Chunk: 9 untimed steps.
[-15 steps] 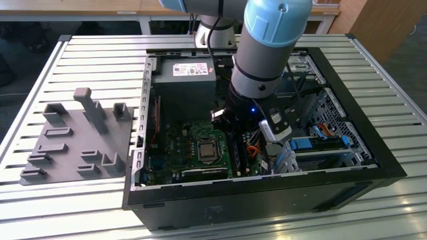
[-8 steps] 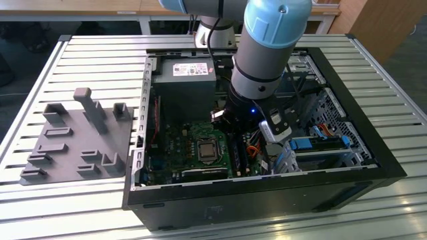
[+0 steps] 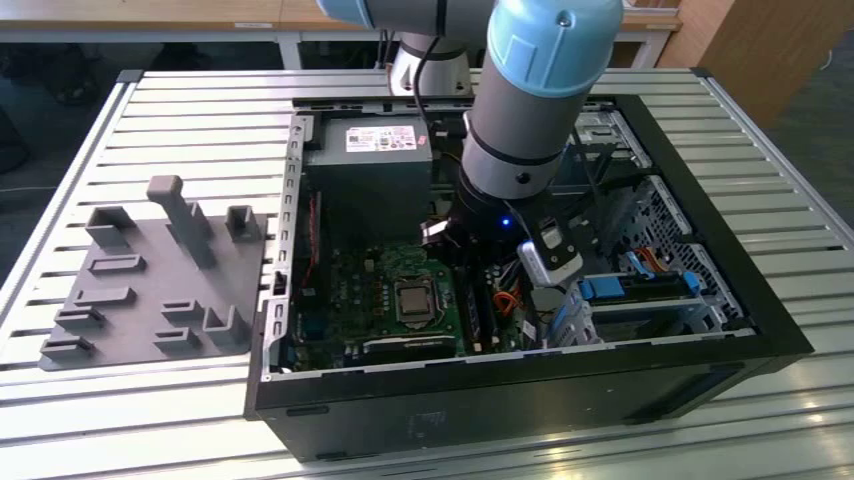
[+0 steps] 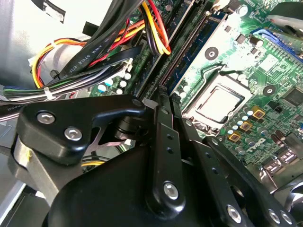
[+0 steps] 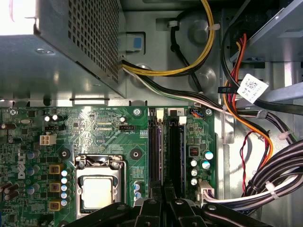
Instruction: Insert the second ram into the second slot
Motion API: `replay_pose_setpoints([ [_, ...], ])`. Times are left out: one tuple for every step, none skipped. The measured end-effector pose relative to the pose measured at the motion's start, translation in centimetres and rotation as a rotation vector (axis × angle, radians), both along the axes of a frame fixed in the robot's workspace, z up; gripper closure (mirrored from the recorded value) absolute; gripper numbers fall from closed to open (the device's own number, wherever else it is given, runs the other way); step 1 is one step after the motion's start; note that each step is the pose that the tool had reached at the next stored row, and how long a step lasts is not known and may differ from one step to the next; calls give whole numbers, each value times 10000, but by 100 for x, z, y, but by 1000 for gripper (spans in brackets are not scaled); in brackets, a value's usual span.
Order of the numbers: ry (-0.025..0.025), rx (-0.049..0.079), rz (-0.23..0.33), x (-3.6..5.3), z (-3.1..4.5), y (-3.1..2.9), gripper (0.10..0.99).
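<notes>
- Exterior view evenly bright; case interior dim;
- First wrist view: white glare on power supply corner;
- Second wrist view: gripper dark, perhaps shadowed

Pale slatted metal table (evenly lit), wooden cabinet behind at the exterior view's right

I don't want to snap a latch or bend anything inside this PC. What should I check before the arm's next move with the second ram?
1. The case is open and the motherboard exposed: ok.
2. The tool is over the ram slots, in line with them: ok.
3. The second ram is held in the tool: cannot tell.
4. The slot latches are open: cannot tell.
5. The cables lie beside the slots, not across them, in the first wrist view: ok.
</notes>
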<state>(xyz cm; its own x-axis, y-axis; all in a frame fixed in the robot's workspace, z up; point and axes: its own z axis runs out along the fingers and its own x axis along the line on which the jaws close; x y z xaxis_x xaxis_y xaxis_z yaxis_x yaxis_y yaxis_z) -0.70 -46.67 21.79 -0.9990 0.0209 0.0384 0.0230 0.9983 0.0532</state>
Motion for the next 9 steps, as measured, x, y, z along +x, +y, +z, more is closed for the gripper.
replay_pose_setpoints([
  [0, 0, 17, -1, -2, 0, 949],
  [0, -1, 26, -1, -3, 0, 949],
  [0, -1, 27, -1, -5, 0, 949],
  [0, 0, 27, -1, -8, 0, 949],
  [0, 1, 27, -1, -12, 0, 949],
  [0, 2, 27, -1, -15, 0, 949],
  [0, 1, 27, -1, -20, 1, 949],
  [0, 0, 27, -1, -25, 0, 949],
  [0, 0, 27, -1, -30, 0, 949],
])
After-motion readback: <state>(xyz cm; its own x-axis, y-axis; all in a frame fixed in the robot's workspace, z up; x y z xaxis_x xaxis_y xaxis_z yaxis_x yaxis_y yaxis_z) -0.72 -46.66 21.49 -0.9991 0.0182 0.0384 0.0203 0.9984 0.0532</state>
